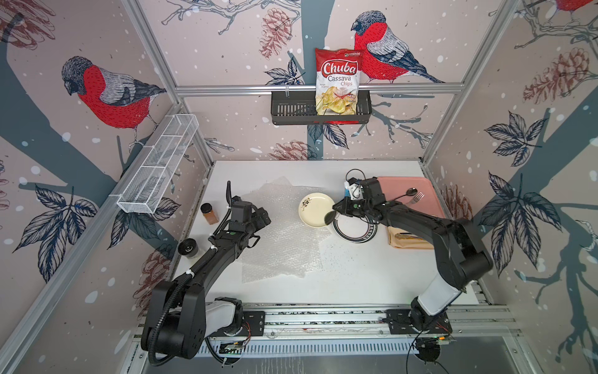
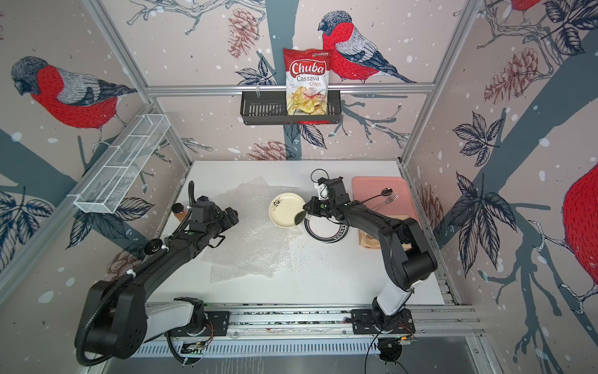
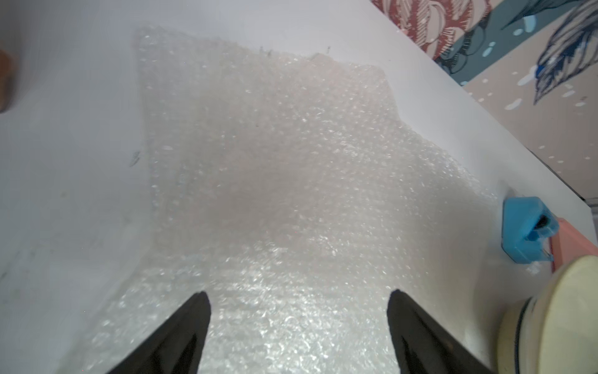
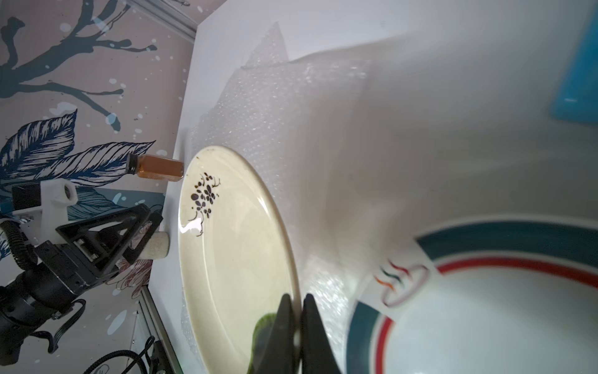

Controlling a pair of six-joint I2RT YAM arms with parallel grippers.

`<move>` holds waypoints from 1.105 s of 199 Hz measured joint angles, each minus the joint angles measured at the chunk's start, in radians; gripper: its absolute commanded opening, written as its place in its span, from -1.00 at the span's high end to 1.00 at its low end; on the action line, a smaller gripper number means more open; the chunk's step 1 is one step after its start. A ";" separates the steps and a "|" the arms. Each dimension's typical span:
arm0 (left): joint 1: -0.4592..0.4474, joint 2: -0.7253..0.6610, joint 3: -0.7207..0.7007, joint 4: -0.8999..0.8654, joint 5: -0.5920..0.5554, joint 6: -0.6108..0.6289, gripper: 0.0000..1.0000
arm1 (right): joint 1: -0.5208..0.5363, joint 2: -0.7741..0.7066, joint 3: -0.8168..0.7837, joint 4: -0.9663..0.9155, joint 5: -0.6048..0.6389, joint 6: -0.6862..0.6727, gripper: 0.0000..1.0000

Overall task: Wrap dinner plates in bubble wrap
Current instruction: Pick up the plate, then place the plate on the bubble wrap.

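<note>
The right gripper [image 4: 297,296] is pinched tight on the rim of a round cream plate [image 1: 315,209]. The plate is face up over the right edge of the bubble wrap [image 1: 284,239], its floral sprig toward the left arm, just beside a banded plate [image 1: 352,233]. The left gripper [image 3: 297,292] hovers spread wide above the wrap, whose overlapping sheets run front to back along the white counter [image 1: 356,281].

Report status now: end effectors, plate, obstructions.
Left end effector open above bubble wrap. Right end effector shut on floral plate rim, at the wrap's edge. Ringed plate crowds the grip.
</note>
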 measured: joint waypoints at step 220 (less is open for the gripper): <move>0.250 -0.111 -0.179 -0.319 -0.001 -0.303 -0.33 | 0.249 0.423 0.379 -0.113 0.102 0.129 0.69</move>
